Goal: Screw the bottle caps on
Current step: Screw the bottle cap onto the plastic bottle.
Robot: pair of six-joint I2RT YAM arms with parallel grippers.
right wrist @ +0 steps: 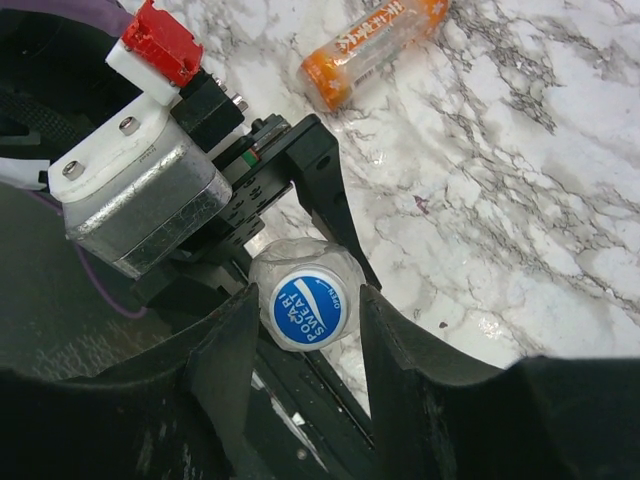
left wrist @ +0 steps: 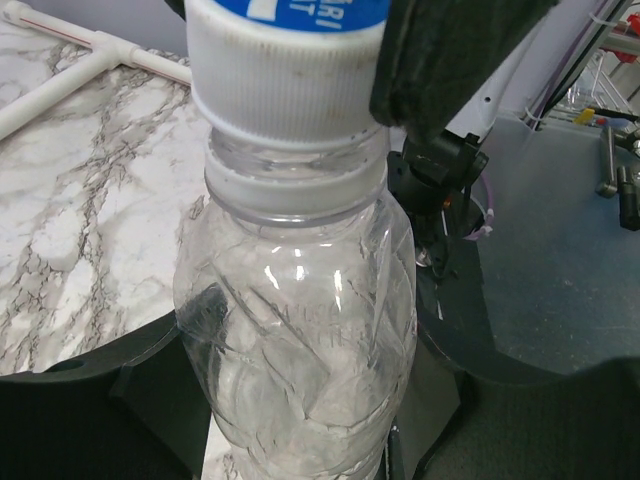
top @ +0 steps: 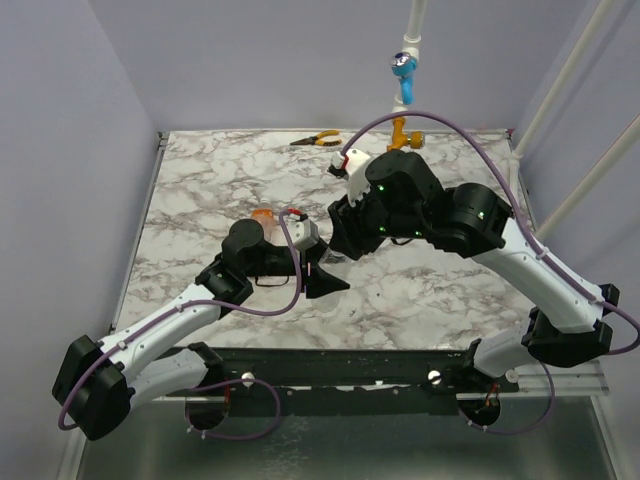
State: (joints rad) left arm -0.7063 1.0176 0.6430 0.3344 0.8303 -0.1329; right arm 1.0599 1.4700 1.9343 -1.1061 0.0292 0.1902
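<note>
A clear empty bottle [left wrist: 300,330] stands upright in my left gripper [left wrist: 300,445], which is shut on its body. A white ribbed cap with a blue top [right wrist: 309,311] sits on its neck and also shows in the left wrist view [left wrist: 285,70]. My right gripper [right wrist: 308,300] hangs over the cap, one finger on each side with a narrow gap, and one finger [left wrist: 450,60] stands beside the cap. A small orange bottle [right wrist: 370,50] lies on the marble table behind the left arm; it also shows in the top view [top: 263,215]. The two grippers meet mid-table [top: 335,262].
Yellow-handled pliers [top: 318,140] lie at the table's far edge. A blue valve handle [top: 403,68] and an orange one [top: 405,132] sit on white pipe at the back. White pipe [left wrist: 90,60] runs along the table's side. Purple cables loop over both arms.
</note>
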